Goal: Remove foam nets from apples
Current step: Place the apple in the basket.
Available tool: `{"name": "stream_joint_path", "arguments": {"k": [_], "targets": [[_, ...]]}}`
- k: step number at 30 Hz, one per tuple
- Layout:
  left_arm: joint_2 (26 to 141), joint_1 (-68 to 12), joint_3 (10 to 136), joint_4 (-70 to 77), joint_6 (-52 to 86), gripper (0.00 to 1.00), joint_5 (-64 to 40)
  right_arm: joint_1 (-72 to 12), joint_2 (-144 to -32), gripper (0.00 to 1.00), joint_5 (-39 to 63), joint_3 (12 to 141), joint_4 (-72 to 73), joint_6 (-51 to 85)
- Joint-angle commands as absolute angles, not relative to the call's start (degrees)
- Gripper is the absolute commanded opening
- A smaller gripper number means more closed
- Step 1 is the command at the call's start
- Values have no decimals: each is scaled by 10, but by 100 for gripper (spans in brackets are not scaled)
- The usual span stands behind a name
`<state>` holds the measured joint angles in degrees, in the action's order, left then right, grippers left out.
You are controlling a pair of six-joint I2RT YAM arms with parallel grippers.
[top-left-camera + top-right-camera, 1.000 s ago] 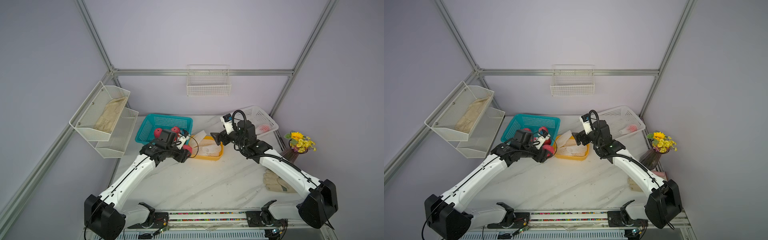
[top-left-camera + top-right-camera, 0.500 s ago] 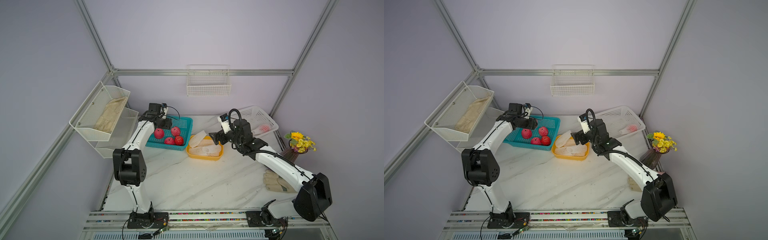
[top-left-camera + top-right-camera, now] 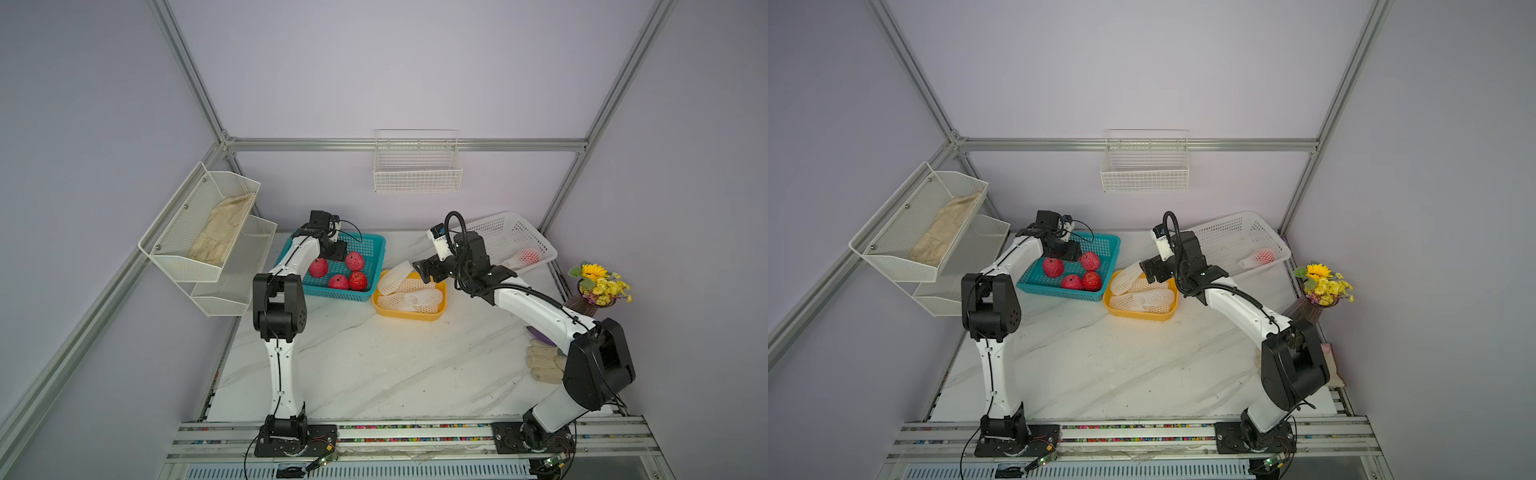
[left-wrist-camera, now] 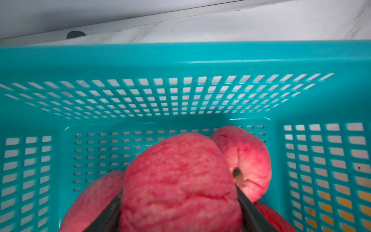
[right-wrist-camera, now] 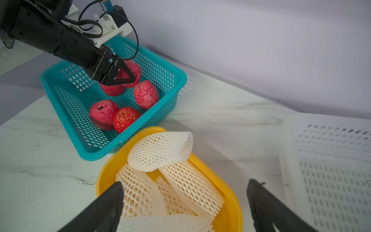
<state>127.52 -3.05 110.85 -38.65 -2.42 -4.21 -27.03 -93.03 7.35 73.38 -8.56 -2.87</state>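
Pinching apple (image 4: 180,180) between left jaws.

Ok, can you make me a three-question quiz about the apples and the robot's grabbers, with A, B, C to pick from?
1. Where is the apple still in its foam net?
A. teal basket
B. white basket
C. yellow tray

2. What colour is the tray holding the empty foam nets?
A. white
B. teal
C. yellow

3. What is the left gripper doing?
A. shut on a bare apple
B. open and empty
C. pinching a foam net

Answers:
1 B, the pale netted apple lies in the white basket.
2 C, the loose nets are piled in the yellow tray.
3 A, its fingers clamp a bare apple over the teal basket.
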Motion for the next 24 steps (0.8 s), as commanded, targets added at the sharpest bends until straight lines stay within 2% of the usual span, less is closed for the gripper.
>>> {"name": "stream_joint_path", "arguments": {"k": [1, 8, 11, 17, 24], "targets": [[1288, -29, 1159, -383, -8, 66, -29, -265, -936, 96, 73, 755, -72, -41], [1327, -32, 1185, -418, 27, 70, -26, -261, -978, 96, 66, 768, -42, -51], [1337, -34, 1182, -427, 24, 75, -25, -259, -995, 96, 59, 771, -27, -54], [1340, -36, 1186, -447, 15, 92, -40, -251, -1014, 96, 59, 778, -17, -55], [1278, -37, 1202, -446, 25, 100, -31, -239, -998, 97, 51, 765, -20, -34]]}}
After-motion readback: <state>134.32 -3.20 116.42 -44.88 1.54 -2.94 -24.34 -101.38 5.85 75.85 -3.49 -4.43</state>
